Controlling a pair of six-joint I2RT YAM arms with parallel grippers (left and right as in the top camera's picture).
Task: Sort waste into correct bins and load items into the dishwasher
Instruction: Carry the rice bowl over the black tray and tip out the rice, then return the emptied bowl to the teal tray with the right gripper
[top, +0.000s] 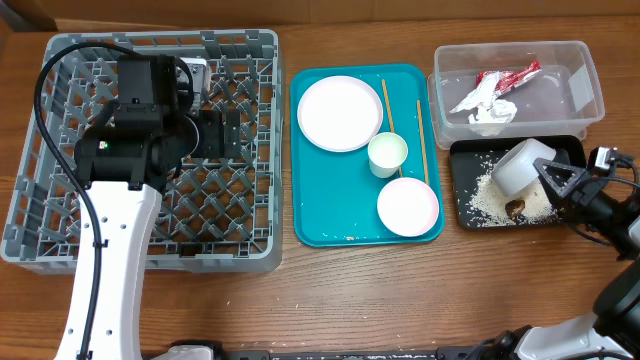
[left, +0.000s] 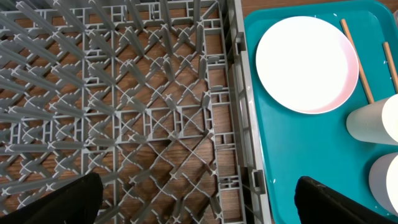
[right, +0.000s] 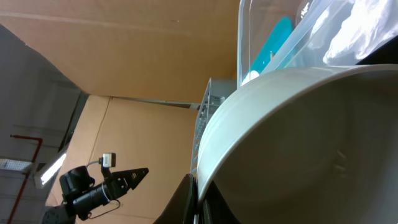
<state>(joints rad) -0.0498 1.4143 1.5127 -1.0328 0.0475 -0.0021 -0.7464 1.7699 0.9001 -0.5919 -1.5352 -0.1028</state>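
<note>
Gripping bowl (top: 522, 166), right pincer (top: 548, 173) over black tray (top: 571, 150)

No words, numbers, brand names or signs can be read in any view. The only printed item is the red-and-white foil wrapper (top: 508, 74) lying inside the clear tub (top: 592, 92). Its markings are too small and crumpled to make out.
</note>
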